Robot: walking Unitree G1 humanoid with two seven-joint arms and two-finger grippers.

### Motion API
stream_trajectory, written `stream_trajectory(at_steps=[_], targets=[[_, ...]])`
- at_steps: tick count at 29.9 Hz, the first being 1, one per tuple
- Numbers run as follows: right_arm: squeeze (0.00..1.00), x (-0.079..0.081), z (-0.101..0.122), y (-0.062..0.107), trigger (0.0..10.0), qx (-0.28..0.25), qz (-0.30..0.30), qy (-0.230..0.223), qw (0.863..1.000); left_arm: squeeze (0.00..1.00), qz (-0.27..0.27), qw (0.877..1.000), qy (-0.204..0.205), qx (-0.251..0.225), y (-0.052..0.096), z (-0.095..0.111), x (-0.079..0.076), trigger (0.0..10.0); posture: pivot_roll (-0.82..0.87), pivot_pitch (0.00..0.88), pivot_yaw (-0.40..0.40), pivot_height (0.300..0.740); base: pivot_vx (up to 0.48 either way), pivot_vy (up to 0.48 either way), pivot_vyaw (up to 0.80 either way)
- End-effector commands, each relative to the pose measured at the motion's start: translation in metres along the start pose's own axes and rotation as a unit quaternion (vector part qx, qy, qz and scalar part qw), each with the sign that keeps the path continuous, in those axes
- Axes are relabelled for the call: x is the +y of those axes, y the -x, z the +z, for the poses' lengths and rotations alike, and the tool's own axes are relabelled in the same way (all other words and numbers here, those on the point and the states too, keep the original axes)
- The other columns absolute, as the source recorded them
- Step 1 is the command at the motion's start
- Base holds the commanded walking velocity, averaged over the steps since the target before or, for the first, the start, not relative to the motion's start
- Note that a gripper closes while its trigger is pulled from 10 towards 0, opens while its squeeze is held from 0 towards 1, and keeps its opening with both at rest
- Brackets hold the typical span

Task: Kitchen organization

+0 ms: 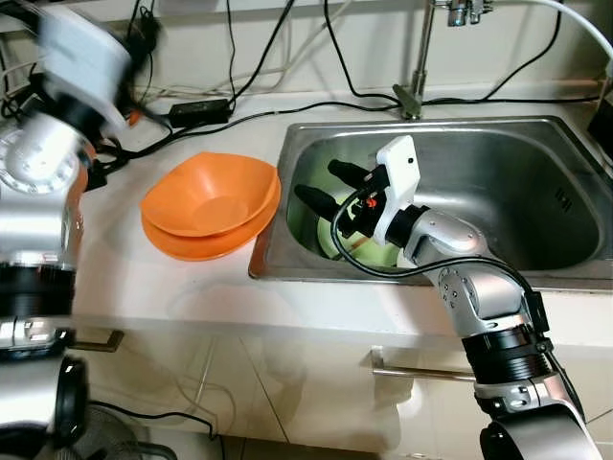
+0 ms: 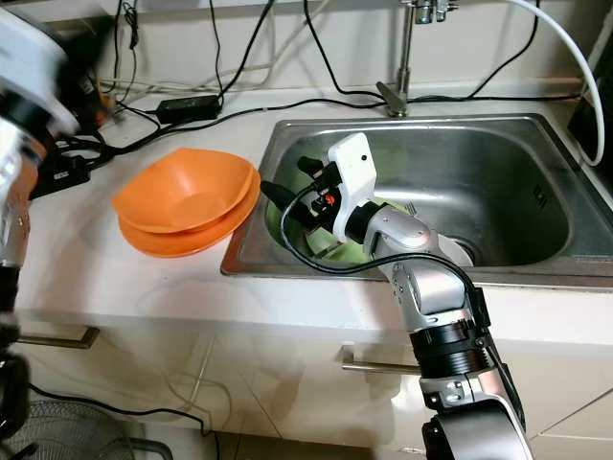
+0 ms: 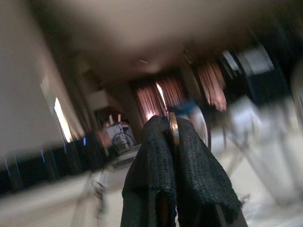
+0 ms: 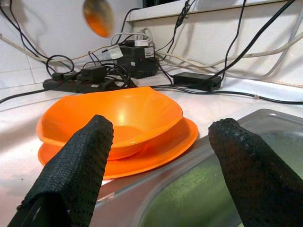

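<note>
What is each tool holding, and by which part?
Right tool: open, nothing. Left tool: shut on a thin metallic item, perhaps a spoon; the part cannot be told.

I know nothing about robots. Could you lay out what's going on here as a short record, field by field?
Place: kitchen counter with a steel sink
Right gripper: jaws open, held over the sink's left end above something green
Left gripper: jaws shut, raised at the robot's left, blurred
On the counter: orange bowl sitting on an orange plate, left of the sink
Behind: black cables and an adapter along the wall
Tap: faucet at the back of the sink
</note>
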State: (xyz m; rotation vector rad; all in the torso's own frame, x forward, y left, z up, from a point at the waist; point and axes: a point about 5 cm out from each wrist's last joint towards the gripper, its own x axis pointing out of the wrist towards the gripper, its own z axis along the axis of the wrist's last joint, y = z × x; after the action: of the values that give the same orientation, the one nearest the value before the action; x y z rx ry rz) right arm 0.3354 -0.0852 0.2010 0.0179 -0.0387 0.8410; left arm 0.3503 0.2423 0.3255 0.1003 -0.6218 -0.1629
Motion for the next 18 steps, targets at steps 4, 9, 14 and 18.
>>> stream_trajectory(at_steps=[4,9,14,18], targets=[[0.0,-0.001,0.007,-0.002,10.0,-0.017,-0.007,0.004,1.0,0.0,0.067,0.95,0.302,-0.028,0.006,-0.017,-0.005,0.0,-0.02,0.0,0.127,0.74,0.0,0.0,0.0],[0.0,-0.001,0.007,-0.003,10.0,-0.019,-0.009,0.003,1.0,0.0,0.085,0.899,0.427,-0.052,0.007,-0.021,-0.015,0.0,-0.02,0.0,0.127,0.74,0.0,0.0,0.0],[0.0,-0.001,0.007,-0.003,10.0,-0.019,-0.009,0.003,1.0,0.0,0.085,0.899,0.427,-0.052,0.007,-0.021,-0.015,0.0,-0.02,0.0,0.127,0.74,0.0,0.0,0.0],[0.0,-0.001,0.007,-0.003,10.0,-0.019,-0.009,0.003,1.0,0.0,0.085,0.899,0.427,-0.052,0.007,-0.021,-0.015,0.0,-0.02,0.0,0.127,0.74,0.0,0.0,0.0]])
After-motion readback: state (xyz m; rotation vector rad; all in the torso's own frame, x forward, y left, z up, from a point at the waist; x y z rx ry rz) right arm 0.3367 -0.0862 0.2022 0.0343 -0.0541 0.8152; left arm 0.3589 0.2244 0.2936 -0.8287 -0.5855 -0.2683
